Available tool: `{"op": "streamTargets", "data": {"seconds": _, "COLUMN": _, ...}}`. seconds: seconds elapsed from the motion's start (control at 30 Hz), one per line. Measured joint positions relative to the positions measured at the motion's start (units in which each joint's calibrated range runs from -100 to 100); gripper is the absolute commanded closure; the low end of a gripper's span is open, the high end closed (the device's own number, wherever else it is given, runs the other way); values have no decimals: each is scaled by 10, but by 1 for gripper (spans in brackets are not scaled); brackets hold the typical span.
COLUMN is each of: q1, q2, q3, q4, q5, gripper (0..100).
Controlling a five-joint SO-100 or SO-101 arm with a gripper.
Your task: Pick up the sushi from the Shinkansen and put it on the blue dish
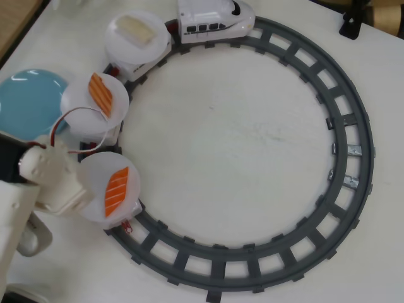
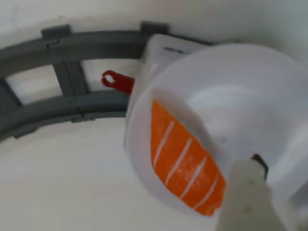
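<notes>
Sushi: bright orange slab with white stripes, lying on the last car's white plate at lower left of the overhead view, behind the Shinkansen. Probably light, rigid and smooth; best pinched across its narrow width. Tool near its lower end; jaw spacing cannot be told. Blue dish, upper left, is empty.

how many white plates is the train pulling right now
3. In the overhead view: one with a pale cream slab right behind the Shinkansen, one with a duller orange slab mid-left, and one with the sushi lower left beside the arm. None looks hidden.
</notes>
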State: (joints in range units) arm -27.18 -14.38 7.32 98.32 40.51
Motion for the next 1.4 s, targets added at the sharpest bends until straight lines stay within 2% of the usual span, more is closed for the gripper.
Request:
{"op": "streamTargets", "data": {"seconds": 0.3, "q1": 59, "q2": 4, "q3": 13, "q4": 0, "q5": 144, "gripper": 72}}
{"op": "streamTargets", "data": {"seconds": 0.4, "q1": 71, "q2": 26, "q3": 13, "q4": -13, "q5": 168, "gripper": 72}}
{"op": "streamTargets", "data": {"seconds": 0.73, "q1": 65, "q2": 139, "q3": -57, "q4": -89, "q5": 176, "gripper": 72}}
{"op": "streamTargets", "data": {"seconds": 1.0, "q1": 58, "q2": 229, "q3": -156, "q4": -90, "q5": 176, "gripper": 73}}
{"op": "streamTargets", "data": {"seconds": 1.4, "q1": 30, "q2": 244, "q3": -169, "q4": -62, "q5": 176, "gripper": 75}}
